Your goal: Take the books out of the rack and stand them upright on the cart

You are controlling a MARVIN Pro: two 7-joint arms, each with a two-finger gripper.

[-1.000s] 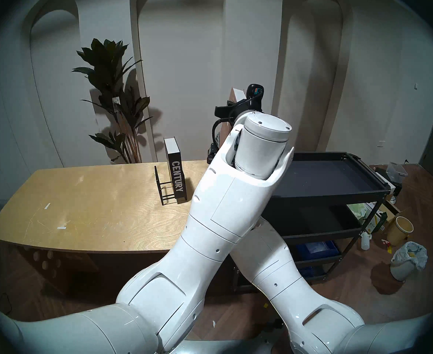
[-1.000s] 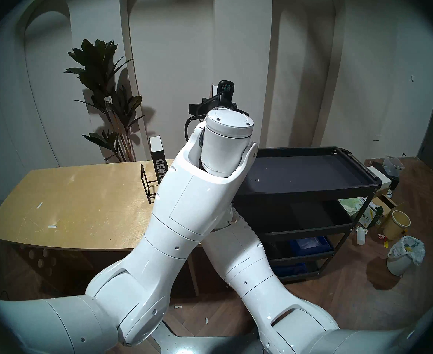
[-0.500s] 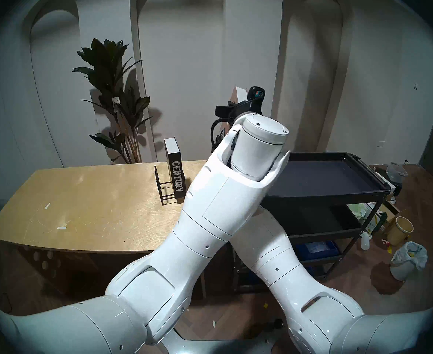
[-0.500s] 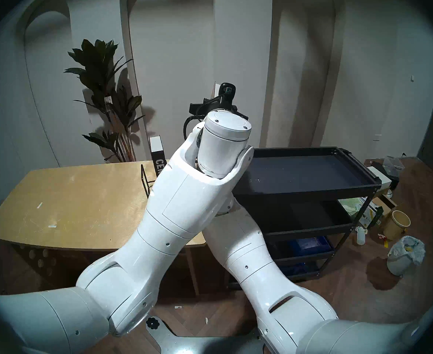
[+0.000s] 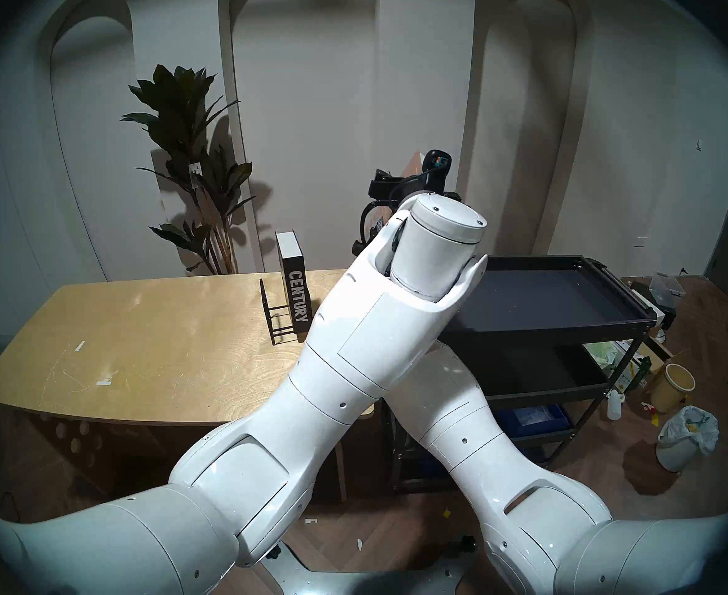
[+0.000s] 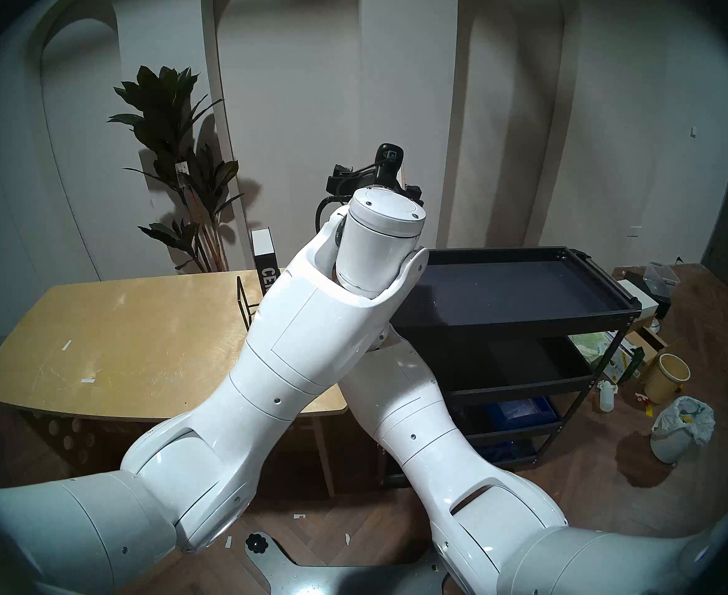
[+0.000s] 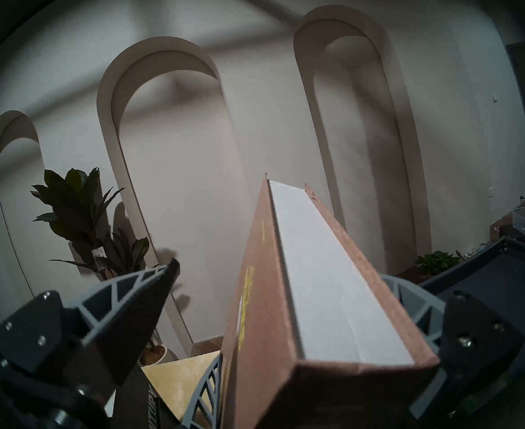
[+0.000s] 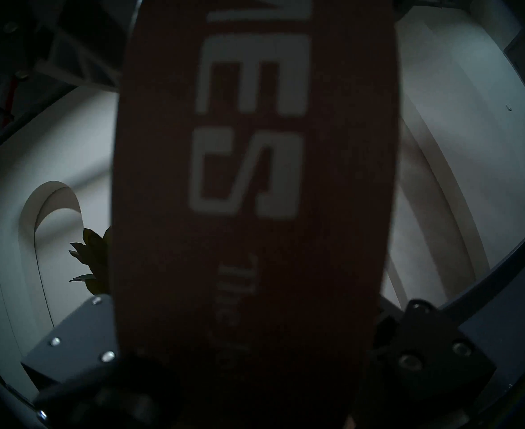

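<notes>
Two grippers flank the brown HOMES book (image 7: pixel 255 326) at frame centre: I see the right gripper (image 8: pixel 255 341) pinching it, the left gripper (image 7: pixel 279 270) spread-fingered, and the black CENTURY book (image 5: pixel 295 289) upright at the wire rack (image 5: pixel 274 319) further left.

wooden table (image 5: pixel 160 366) | on it: wire rack (image 5: pixel 277 319), upright black book (image 5: pixel 295 289), tape scraps (image 5: pixel 104 383)

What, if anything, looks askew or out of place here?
The brown book hangs tilted in the air, not yet on the cart. The right gripper is shut on it; the left gripper is open, one finger clear of the cover. The black book stands in the rack.
</notes>
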